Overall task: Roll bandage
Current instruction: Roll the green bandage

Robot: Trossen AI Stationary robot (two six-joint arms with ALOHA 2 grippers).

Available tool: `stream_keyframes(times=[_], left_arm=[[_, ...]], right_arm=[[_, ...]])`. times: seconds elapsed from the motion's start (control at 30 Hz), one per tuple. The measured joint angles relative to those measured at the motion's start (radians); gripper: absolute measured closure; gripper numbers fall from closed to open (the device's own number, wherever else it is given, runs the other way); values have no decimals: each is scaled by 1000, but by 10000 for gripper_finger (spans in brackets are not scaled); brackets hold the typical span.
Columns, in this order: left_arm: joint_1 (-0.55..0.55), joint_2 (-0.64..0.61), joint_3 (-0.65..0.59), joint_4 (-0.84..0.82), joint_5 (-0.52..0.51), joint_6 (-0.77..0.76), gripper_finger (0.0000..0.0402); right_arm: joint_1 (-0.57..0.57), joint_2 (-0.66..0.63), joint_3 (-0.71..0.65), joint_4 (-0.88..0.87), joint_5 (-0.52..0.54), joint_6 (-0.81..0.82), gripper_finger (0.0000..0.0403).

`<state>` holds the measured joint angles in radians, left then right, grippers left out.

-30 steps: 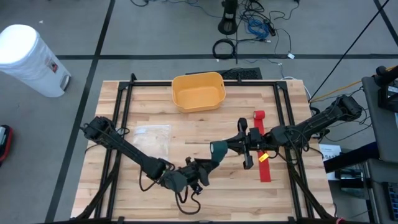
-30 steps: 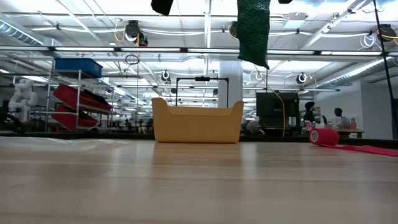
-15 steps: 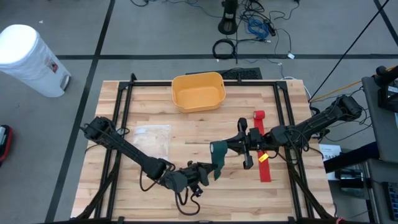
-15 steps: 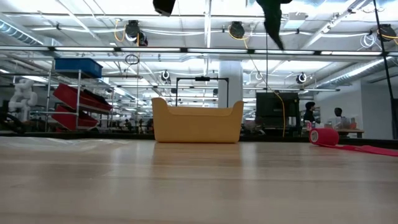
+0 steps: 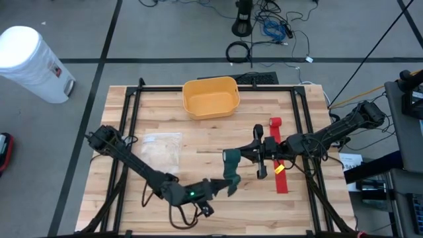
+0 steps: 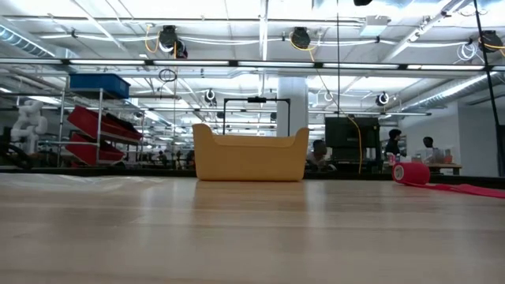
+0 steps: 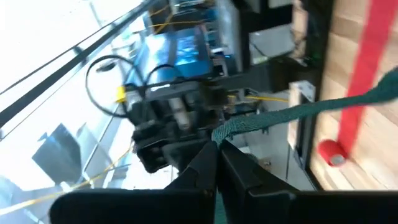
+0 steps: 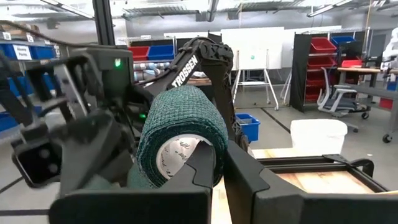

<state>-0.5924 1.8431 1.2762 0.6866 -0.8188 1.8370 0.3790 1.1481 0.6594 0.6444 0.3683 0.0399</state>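
Note:
A dark green bandage roll (image 5: 230,158) (image 8: 177,124) hangs in the air over the table's middle, with my right gripper (image 5: 243,156) (image 8: 217,162) shut on it from the right. The roll's loose tail (image 5: 232,177) (image 7: 298,112) runs toward the table's near edge to my left gripper (image 5: 229,187) (image 7: 216,148), which is shut on it. Roll and tail are both above what the low view shows. My left gripper pinches the green tail near its free end (image 7: 225,132) between its two shut fingers, which are roughly level. The strip runs from them straight to the roll, clear of the table. My right gripper holds the roll by the wall at one open end (image 8: 214,140). One finger (image 8: 200,163) lies over the white core's opening and the other (image 8: 249,177) outside. The fingers come level from the table's right. The roll is lifted clear, its axis level.
A yellow bin (image 5: 210,96) (image 6: 249,154) stands at the far middle. A red bandage roll (image 5: 275,122) (image 6: 410,172) lies right of centre, its strip (image 5: 281,180) unrolled toward the near edge. A clear plastic bag (image 5: 162,149) lies left of centre. Black frame rails (image 5: 129,132) border the table.
My left gripper has risen, moved a little toward the table's near edge and rolled about its own line. The green tail, which hung down into the top of the low view, has been drawn up out of that view and now runs straighter from the roll.

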Motion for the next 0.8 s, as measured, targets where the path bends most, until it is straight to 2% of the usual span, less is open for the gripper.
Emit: stream_keyframes(times=[0.13,0.37,0.5,0.8], left_arm=[[-2,0,0,63,12,0,389],[10,0,0,210,111,-1,389],[27,-1,0,278,111,0,389],[74,-6,0,304,88,-27,389]], right_arm=[[0,0,0,-9,0,-7,392],[-18,0,0,-47,2,16,392],[-25,0,0,-65,2,26,392],[-25,0,0,-106,-8,45,392]])
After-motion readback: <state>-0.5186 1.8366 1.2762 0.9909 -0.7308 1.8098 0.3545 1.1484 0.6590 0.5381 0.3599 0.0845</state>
